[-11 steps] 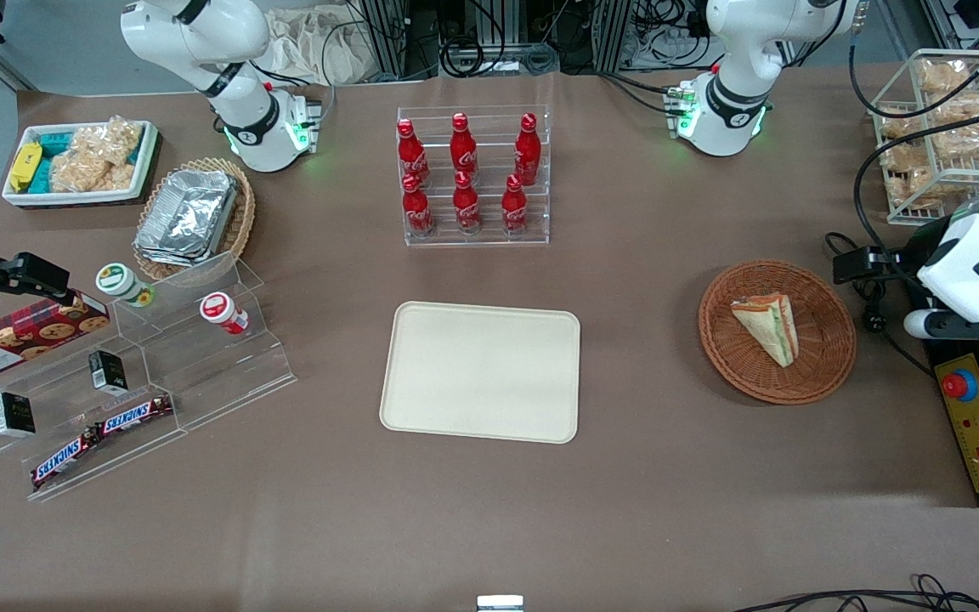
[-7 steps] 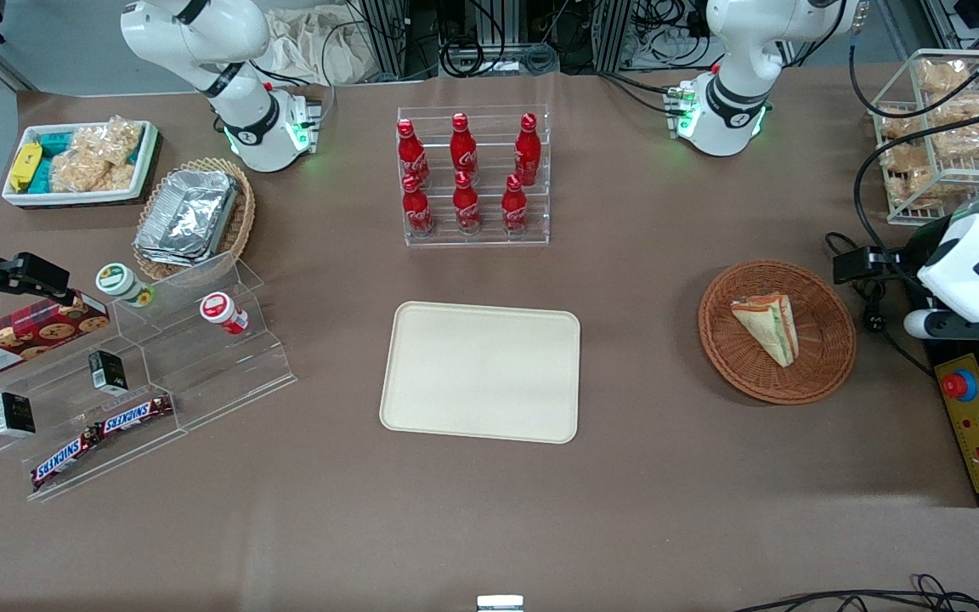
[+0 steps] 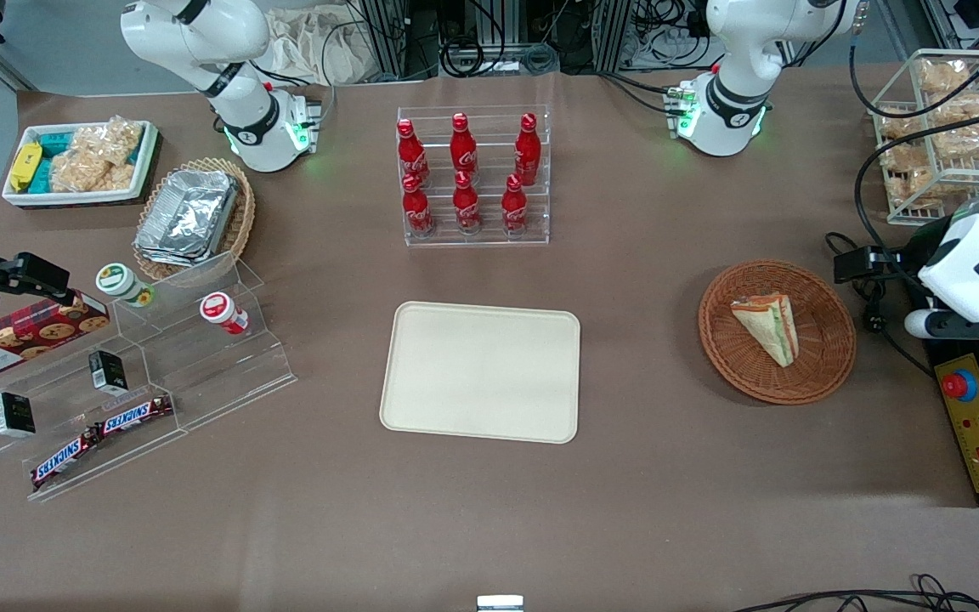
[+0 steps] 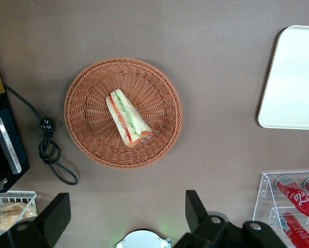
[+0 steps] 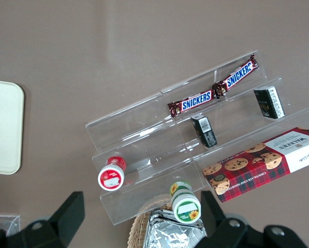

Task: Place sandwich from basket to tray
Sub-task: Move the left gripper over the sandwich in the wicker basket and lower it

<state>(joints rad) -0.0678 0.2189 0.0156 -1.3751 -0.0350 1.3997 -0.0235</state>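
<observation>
High above the basket [image 4: 123, 112], your gripper [image 4: 126, 217] hangs spread wide, gripping nothing; the sandwich [image 4: 127, 118] lies inside untouched, the tray [image 3: 481, 371] bare, so you've everything left to do

The front view looks steeply down on the whole table. The left wrist view faces straight down from high above the basket [image 4: 123, 112], gripper [image 4: 124, 214] fingers wide apart; both show the tray [image 3: 481, 371]. The right wrist view overlooks the clear shelf [image 5: 195, 155] beside the tray.
</observation>
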